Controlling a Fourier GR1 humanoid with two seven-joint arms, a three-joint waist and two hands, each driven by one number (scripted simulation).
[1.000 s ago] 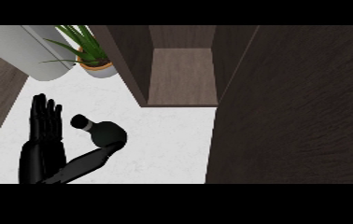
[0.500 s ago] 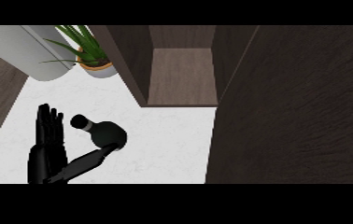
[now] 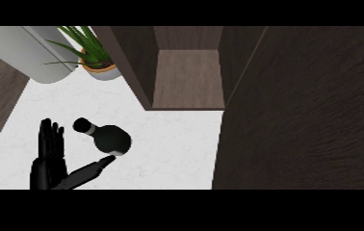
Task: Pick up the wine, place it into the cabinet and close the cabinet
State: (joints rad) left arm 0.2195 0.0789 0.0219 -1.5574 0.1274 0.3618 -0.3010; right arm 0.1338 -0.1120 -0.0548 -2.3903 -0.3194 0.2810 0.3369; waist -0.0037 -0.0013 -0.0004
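We see the wine bottle (image 3: 108,137) on the white bench (image 3: 177,143), towards the lower left, its neck aimed up and to the left, well apart from the cabinet (image 3: 188,76). The cabinet stands open at the top centre, its brown inside bare to us, and its dark door (image 3: 292,114) fills the right side of the view. Our left hand (image 3: 51,153) shows at the lower left, fingers straight and pointing up, just left of the bottle; its thumb (image 3: 89,170) stretches up towards the bottle's base and seems to touch it. It has hold of nothing. A potted plant (image 3: 92,57) and a pale grey cylinder (image 3: 39,54) sit at the upper left.
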